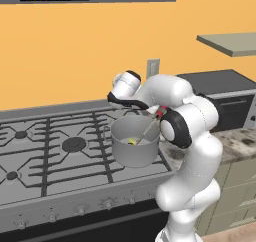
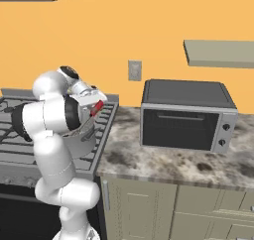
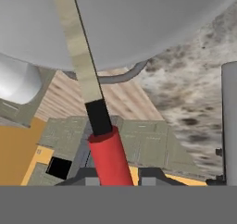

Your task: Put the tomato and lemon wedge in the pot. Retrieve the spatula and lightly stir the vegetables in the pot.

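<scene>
So you're at the stirring stage by the look of it. Your hand (image 3: 119, 181) sits just above the near-right rim of the pot (image 1: 134, 148), which stands on the front right burner of the stove (image 1: 50, 156), right beside the marble worktop (image 2: 163, 159). The spatula (image 3: 95, 112) runs from between the fingers down into the pot: red handle up at the hand, pale head slanting down inside. In the hand view the jaws sit close on either side of the red handle, but I honestly can't tell if they're pinching it or have just gone slack, so check that first.

A yellow bit, I'd say the lemon wedge (image 1: 131, 141), lies on the pot floor near the spatula's tip. I can't make out the tomato, the near wall hides that part.

For a good stir I'd keep the handle firmly gripped, make small slow circles, hold the head just off the bottom and stay away from the wall. The pot looks light, a hard scrape could shove it off the burner
</scene>
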